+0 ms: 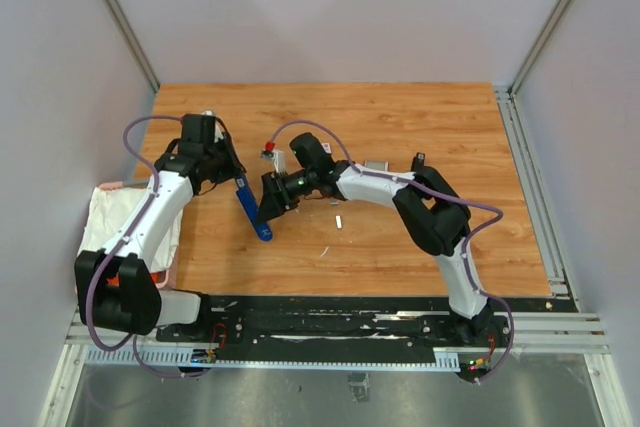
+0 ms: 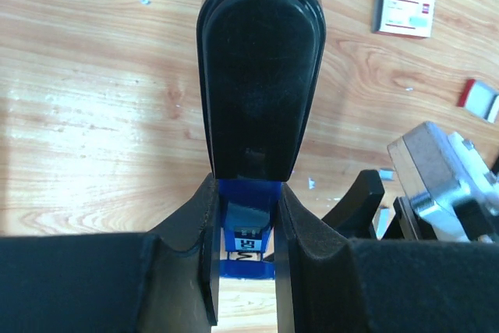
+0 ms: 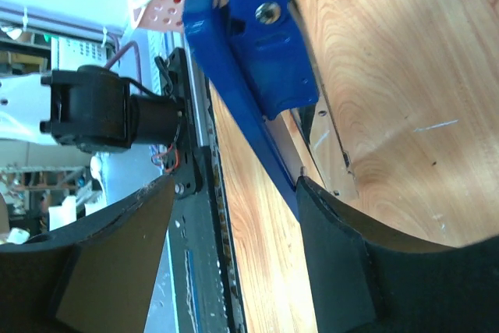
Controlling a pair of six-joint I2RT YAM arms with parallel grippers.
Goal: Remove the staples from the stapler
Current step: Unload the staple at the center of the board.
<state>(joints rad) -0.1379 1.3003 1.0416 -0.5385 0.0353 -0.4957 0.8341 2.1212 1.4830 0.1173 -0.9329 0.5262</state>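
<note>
Table edges: the wooden table (image 1: 411, 250) is shut in by pale walls (image 1: 60, 67) at the far side and on both flanks, and a black rail with the arm bases runs along the near edge
Open room: the far strip of the board is bare wood, while both arms crowd together left of the middle
Left flank: a white cloth (image 1: 105, 212) lies over the left edge, under the left arm
Stapler: the blue stapler (image 1: 252, 212) with a black top lies left of centre, running from the left gripper (image 1: 232, 175) toward the near edge
Left fingers: clamped on the sides of the stapler's blue base, one finger (image 2: 191, 224) on each side, with the black top reaching forward from them
Right fingers: the right gripper (image 1: 270, 199) stands just right of the stapler, its fingers (image 3: 343, 271) well apart; the blue edge reaches the inner face of one, and the other is clear of it
Staples: a short silvery bar of staples (image 1: 338, 221) lies loose on the wood, with a thinner sliver nearer the front edge
Staples to fingers: the bar is near the right gripper, right of it beside the forearm, touched by no finger
Small box: a red-and-white box (image 2: 404, 13) lies flat on the wood beyond the stapler, apart from both grippers
</note>
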